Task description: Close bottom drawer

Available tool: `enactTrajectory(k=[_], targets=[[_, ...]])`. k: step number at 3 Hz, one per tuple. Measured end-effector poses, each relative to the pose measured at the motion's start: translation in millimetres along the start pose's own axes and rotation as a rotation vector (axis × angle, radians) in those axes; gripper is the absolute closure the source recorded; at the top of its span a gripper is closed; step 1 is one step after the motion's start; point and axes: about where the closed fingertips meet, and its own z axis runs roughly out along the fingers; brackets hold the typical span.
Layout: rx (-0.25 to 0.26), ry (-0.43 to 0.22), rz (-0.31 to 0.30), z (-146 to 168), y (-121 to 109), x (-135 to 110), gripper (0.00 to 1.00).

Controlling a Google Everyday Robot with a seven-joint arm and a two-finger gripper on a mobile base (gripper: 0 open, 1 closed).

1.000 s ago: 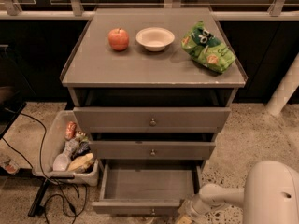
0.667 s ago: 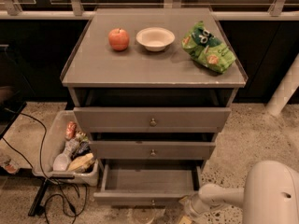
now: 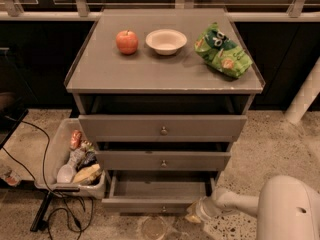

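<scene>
At about 8 o'clock a pale plastic bin (image 3: 50, 183) sits on the floor just beside the cabinet's left side, packed with a jumble of wrappers and bottles; dark cables (image 3: 42, 149) trail over the floor around it.

On the grey table (image 3: 150, 74) a red apple (image 3: 127, 41) lies toward 11 o'clock. A white bowl (image 3: 166, 40) stands upright just right of it at 12 o'clock, and a green chip bag (image 3: 222, 51) lies flat toward 1 o'clock.

Below the table the top drawer (image 3: 125, 127) and the middle drawer (image 3: 125, 160) stand a little proud of the frame, each with one small round knob. The bottom drawer (image 3: 140, 204) is at 6 o'clock, lowest of the three. It is pulled well out, its shallow inside bare.

The gripper (image 3: 194, 217) is low at about 5 o'clock, right at the right end of the bottom drawer's front — whether it touches the wood, and whether it is apart or together, I cannot tell. The white arm (image 3: 240, 203) runs from it to the robot's rounded body (image 3: 290, 211) at the lower right. A white post (image 3: 306, 95) leans at 3 o'clock.
</scene>
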Motion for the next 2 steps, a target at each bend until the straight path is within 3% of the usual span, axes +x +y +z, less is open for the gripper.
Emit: enactTrajectory(k=[1,2], targets=[[0.077,0.014,-0.011,-7.8,-44.1,-17.0,0.84],[0.077,0.014,-0.011,-8.5,-42.5,-16.4,1.00]])
